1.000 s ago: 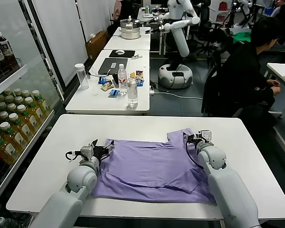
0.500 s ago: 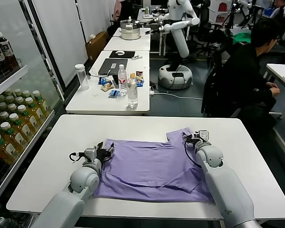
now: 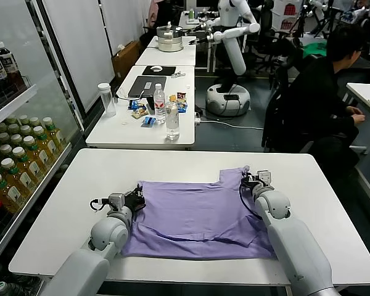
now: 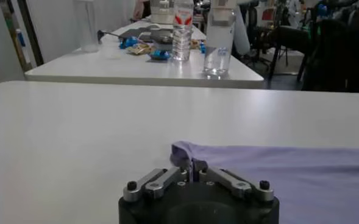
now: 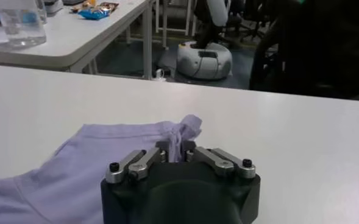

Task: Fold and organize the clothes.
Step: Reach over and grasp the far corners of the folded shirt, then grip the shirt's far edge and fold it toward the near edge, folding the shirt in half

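A lavender T-shirt [image 3: 197, 213] lies spread on the white bench [image 3: 74, 185], reaching from the middle of the bench to its near edge, with the far hem running roughly parallel to the far edge.

The left tool [image 3: 134, 200] rests low on the bench at the shirt's far left corner. Its jaws are closed and a small peak of purple cloth is pinched between them; in the left wrist view that corner [image 4: 185, 155] rises into the left tool [image 4: 195, 172] while the rest of the shirt trails off flat to one side.

The right tool [image 3: 249, 179] sits at the shirt's far right corner, toward the right edge of the bench. It too is clamped tight on cloth: the right wrist view shows a bunched tuft [image 5: 184, 130] standing up from between its closed jaws [image 5: 180, 152].
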### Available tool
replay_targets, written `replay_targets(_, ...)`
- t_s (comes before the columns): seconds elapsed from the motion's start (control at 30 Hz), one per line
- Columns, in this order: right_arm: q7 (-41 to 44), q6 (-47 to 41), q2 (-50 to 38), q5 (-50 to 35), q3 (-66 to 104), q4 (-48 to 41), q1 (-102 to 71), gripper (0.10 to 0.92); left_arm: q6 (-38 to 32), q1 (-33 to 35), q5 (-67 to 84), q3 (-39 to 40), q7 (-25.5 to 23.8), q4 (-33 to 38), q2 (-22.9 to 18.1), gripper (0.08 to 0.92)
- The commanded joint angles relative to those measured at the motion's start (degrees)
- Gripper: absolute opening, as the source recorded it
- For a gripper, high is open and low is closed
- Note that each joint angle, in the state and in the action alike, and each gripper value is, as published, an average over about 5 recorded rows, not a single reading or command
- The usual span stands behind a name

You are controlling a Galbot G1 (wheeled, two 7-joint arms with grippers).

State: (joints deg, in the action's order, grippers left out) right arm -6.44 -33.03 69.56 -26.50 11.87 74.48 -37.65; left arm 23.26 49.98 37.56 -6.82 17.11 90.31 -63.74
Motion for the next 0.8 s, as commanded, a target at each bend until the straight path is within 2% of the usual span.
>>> replay_targets(0.03, 0.03, -0.09, -1.35, -3.76, 0.53, 7.99, -0.99, 0.128, -3.68, 2.57, 1.54, -1.83, 0.03, 6.57, 0.98, 0.105)
replay_targets(0.47, -1.69, -0.21, -7.88, -7.99, 5.83, 29.23, -9.67, 0.113, -4.13, 15.16, 3.29, -6.52, -0.18, 21.92, 4.18, 0.1)
replay_targets(0.8, -1.75, -0.2, -11.36, -8.12, 17.66, 44.61, -29.23, 0.113, -3.35, 25.17, 2.33, -9.93, -0.78, 30.16, 5.76, 0.1)
